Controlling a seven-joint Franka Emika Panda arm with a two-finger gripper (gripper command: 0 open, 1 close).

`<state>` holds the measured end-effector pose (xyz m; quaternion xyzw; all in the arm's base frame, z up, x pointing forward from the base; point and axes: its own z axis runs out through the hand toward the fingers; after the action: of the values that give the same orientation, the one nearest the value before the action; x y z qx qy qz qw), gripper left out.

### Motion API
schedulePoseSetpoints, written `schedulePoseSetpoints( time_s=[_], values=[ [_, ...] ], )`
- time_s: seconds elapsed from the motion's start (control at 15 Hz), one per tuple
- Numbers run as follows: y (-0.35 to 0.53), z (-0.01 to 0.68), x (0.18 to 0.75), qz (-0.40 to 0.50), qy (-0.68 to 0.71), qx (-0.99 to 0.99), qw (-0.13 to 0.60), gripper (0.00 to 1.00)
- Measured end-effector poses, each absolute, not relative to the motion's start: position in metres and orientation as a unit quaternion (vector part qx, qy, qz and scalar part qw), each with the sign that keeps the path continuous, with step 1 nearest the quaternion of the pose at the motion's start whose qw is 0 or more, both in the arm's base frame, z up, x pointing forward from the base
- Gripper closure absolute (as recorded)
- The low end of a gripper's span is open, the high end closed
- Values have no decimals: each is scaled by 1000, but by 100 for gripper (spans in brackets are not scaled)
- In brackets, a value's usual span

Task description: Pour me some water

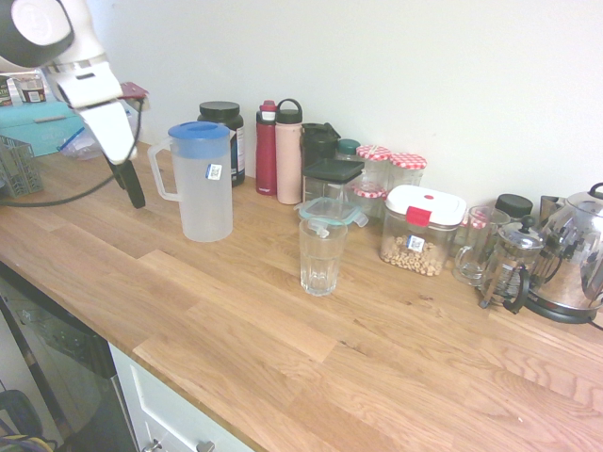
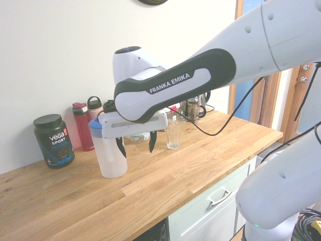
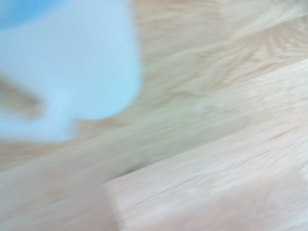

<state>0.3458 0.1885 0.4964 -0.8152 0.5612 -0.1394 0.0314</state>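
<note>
Water (image 1: 205,212), in frosted jug (blue-lidded) (image 1: 196,184), upright on wooden counter (image 1: 236,330); gripper (image 2: 136,149), fingers spread, nothing between them, near jug; ribbed tumbler (image 1: 321,259), upright, apart from jug; dark-lidded Vega tub (image 2: 53,140), beside jug

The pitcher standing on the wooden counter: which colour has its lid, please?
Blue, clearest in the first exterior view.

The frosted plastic jug with a blue lid (image 2: 111,156) stands upright on the pale wooden worktop (image 2: 150,196). The open black fingers (image 2: 136,146) hang beside the jug, on the side with the handle. On the jug's other side stands a black tub with a dark lid (image 2: 55,143); behind the jug, a red bottle (image 2: 83,125).
</note>
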Motion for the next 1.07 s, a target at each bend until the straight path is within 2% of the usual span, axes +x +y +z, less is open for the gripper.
schedulePoseSetpoints(
  time_s=[0.27,0.67,0.73,1.07],
  values=[
    [234,516,346,-214,553,-804,43,0],
    [253,507,411,-258,549,-794,36,0],
    [256,504,419,-261,549,-793,37,100],
    [263,484,449,-266,555,-787,39,100]
  ],
)
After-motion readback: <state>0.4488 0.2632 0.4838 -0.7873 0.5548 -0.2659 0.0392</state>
